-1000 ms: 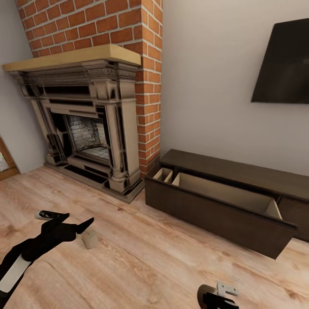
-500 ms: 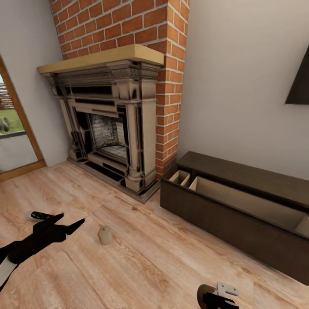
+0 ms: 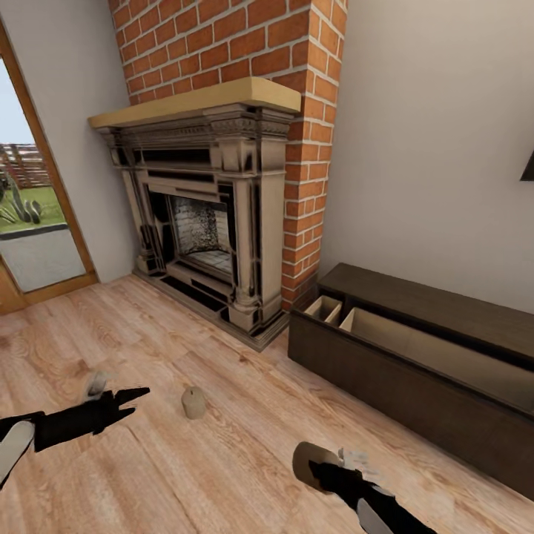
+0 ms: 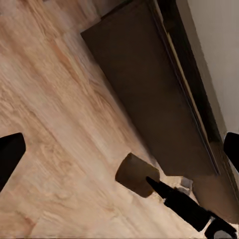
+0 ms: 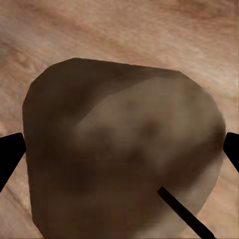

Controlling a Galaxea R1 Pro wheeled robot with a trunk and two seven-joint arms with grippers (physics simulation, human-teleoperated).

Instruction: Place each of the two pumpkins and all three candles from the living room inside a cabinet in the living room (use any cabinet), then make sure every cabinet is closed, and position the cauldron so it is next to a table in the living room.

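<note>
Holding, right gripper (image 3: 315, 463): its fingers are clamped on a candle (image 5: 124, 154), a stubby grey-beige cylinder sitting between the two dark tips in the right wrist view, low over the floor.
Left gripper (image 3: 122, 397): fingers spread apart with nothing between them, well above the boards and pointing toward the floor by the cabinet.
Loose candle (image 3: 193, 402): upright on the wooden floor (image 3: 222, 460), well below the left fingertips, in front of the fireplace (image 3: 215, 215).
Cabinet (image 3: 415, 386): long, low, dark brown, against the wall beside the brick chimney (image 3: 297, 148); one front is pulled out, showing the pale beige inside, which looks bare as far as it can be seen.
Left wrist view: the pulled-out front, and the right gripper's candle over the floor before it.
Done so far: judging by this, one candle is lifted and a cabinet front is open to take it.
Left to do: I judge that nearly everything remains: stowing the held candle, picking up the loose one, finding the third candle and both pumpkins, shutting every front, and moving the cauldron beside the table.
</note>
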